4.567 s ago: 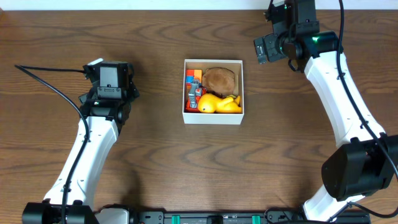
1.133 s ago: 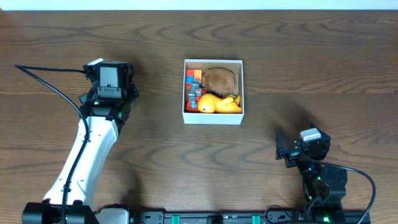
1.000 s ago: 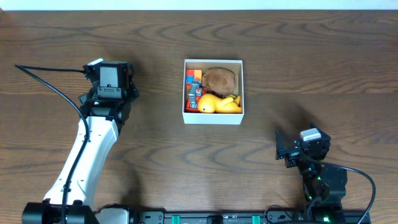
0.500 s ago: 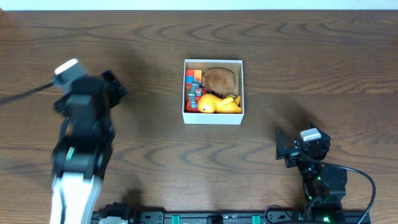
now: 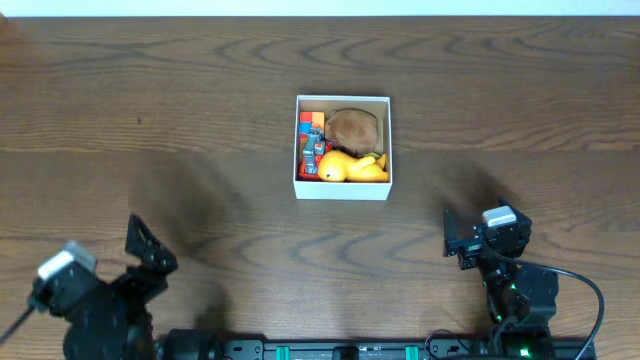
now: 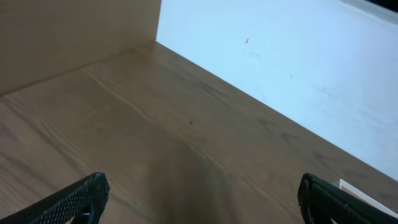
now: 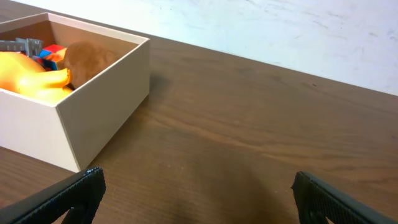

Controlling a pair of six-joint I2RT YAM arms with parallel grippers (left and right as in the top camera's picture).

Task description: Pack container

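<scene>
Presently my left gripper (image 6: 205,196) and right gripper (image 7: 199,194) sit near the table (image 5: 200,80) edge, jaws spread wide. The container (image 5: 343,188) holds 1 yellow duck (image 5: 350,167) beside 1 brown lump (image 5: 353,127).

Low white-walled square container (image 7: 102,106) is seen near the middle on dark wood surface (image 7: 249,124), holding yellow plastic toy (image 7: 25,71) and brown rounded lump (image 7: 87,56). Right gripper (image 7: 199,183) jaws are spread wide.

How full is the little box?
Nearly full. The container holds a yellow toy, a brown round toy and small colourful pieces, covering almost all its floor.
</scene>
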